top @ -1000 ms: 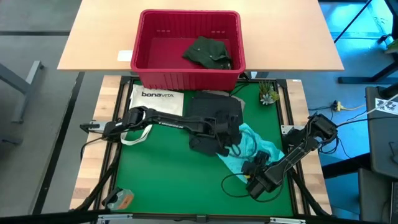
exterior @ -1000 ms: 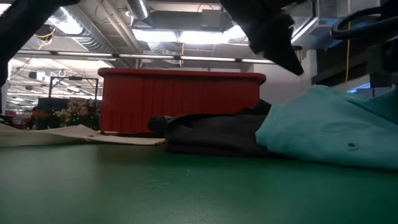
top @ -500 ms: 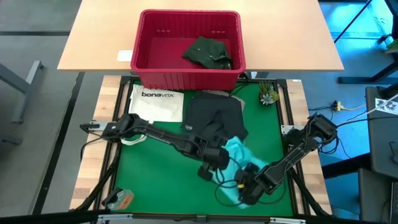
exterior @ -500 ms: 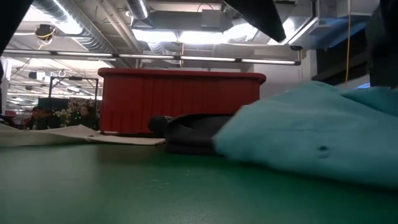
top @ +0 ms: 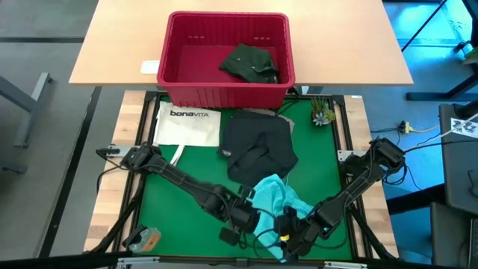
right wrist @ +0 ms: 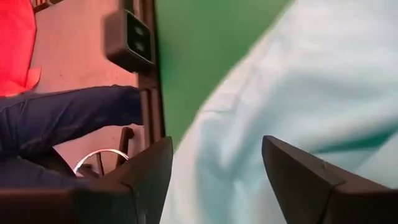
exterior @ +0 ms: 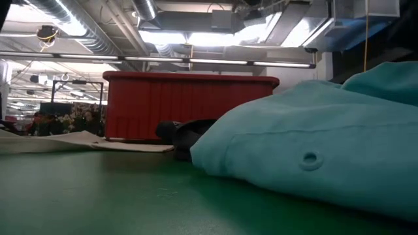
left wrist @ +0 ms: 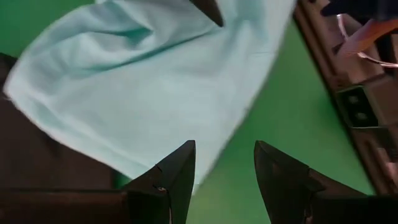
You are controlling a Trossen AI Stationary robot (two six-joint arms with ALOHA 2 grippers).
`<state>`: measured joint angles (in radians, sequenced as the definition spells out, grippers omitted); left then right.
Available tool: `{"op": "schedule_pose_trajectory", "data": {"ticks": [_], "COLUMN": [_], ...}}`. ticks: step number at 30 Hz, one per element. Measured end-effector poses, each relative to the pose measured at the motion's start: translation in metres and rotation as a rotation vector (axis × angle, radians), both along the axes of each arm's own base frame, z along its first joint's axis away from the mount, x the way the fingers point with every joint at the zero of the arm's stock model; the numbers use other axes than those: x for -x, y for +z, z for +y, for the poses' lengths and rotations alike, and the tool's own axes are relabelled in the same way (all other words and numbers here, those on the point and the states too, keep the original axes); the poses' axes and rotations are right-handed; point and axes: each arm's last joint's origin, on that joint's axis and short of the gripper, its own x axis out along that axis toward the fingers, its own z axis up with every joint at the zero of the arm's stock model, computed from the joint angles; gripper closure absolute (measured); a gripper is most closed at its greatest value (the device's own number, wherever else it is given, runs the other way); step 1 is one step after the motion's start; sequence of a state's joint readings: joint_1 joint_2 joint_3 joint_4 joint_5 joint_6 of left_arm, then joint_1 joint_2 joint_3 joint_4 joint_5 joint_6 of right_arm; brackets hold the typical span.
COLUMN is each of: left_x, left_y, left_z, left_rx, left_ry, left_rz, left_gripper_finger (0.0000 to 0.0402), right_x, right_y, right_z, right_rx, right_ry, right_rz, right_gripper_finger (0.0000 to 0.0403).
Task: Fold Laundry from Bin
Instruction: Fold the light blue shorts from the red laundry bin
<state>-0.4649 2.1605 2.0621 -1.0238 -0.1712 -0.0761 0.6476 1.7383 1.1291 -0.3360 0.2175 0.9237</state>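
**A:** I'm on the sticks. What's nearest me?

**B:** The light turquoise garment (top: 278, 198), bunched at the near edge of the green desk (top: 187, 168). Both tools are down beside it: the left tool (left wrist: 222, 168) by its left edge, the right tool (right wrist: 217, 162) at its near right.

**A:** Are they holding it?

**B:** I can't tell. Both wrist views show the jaws standing wide. In the left one I see green mat through the gap, with the cloth beyond. In the right one the gap is filled with turquoise, but no fold is pinched that I can make out.

**A:** How will it handle?

**B:** I'd judge it light and limp, likely to sag and slide on the mat. I'd pinch a hem or corner, not the bunched middle. There's a small button or eyelet in the low view.

**A:** Which way does it run?

**B:** Roughly diagonally, from far left to near right, but it's too crumpled to be sure.

**A:** And beyond?

**B:** The dark grey garment (top: 258, 146) lies mid-desk, its long axis running near to far, and the turquoise just overlaps it. Then the bonaVITA tote bag (top: 190, 123) is at far left. Farthest away, the red bin (top: 224, 93) holds the dark green garment (top: 250, 62).
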Motion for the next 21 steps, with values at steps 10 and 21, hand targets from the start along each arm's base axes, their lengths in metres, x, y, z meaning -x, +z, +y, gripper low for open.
{"op": "schedule_pose_trajectory", "data": {"ticks": [10, 21], "left_x": [0.011, 0.004], "left_y": [0.002, 0.015], "left_z": [-0.035, -0.054], "left_rx": [0.044, 0.028], "left_ry": [-0.052, 0.047], "left_rz": [-0.06, -0.33], "left_gripper_finger": [0.0244, 0.0244], "right_x": [-0.004, 0.048], "right_y": [0.049, 0.048], "right_z": [0.002, 0.025], "right_rx": [0.199, 0.511], "right_ry": [0.13, 0.162], "right_rz": [0.044, 0.13], "right_gripper_finger": [0.0155, 0.0155]}}
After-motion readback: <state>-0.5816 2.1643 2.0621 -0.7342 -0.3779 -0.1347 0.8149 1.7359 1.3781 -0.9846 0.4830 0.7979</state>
